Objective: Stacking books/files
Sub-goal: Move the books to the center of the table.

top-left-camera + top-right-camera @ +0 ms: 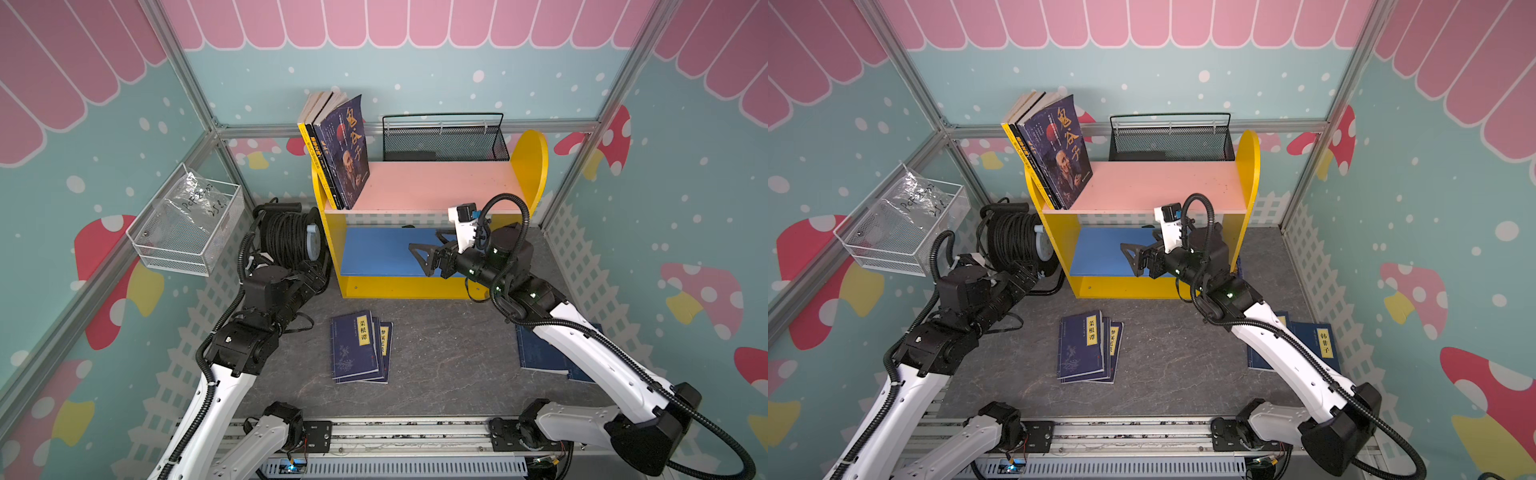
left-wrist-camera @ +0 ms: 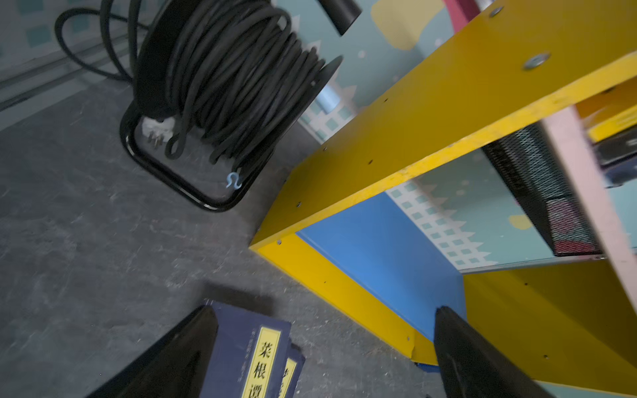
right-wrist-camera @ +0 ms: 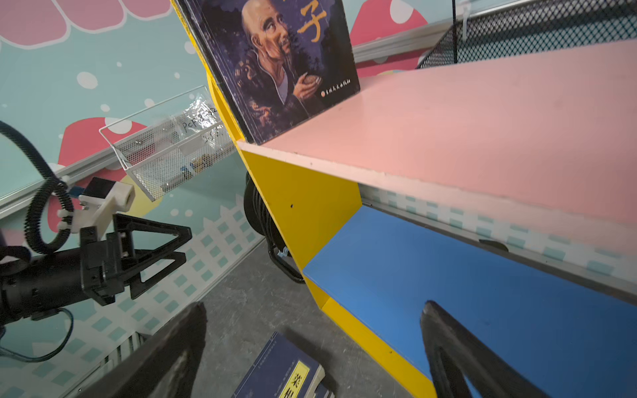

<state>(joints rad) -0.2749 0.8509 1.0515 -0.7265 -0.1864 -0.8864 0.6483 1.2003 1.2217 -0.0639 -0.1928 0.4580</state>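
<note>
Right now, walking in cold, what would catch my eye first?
A yellow shelf stands at the back, three thick books leaning at the left end of its pink top. Navy books lie piled on the grey floor before it; the left tool and right tool are open, empty.

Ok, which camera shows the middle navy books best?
The top views: the navy books lie there whole and unhidden, with their yellow labels visible. Both wrist views catch only one end of them, cut by the frame edge.
</note>
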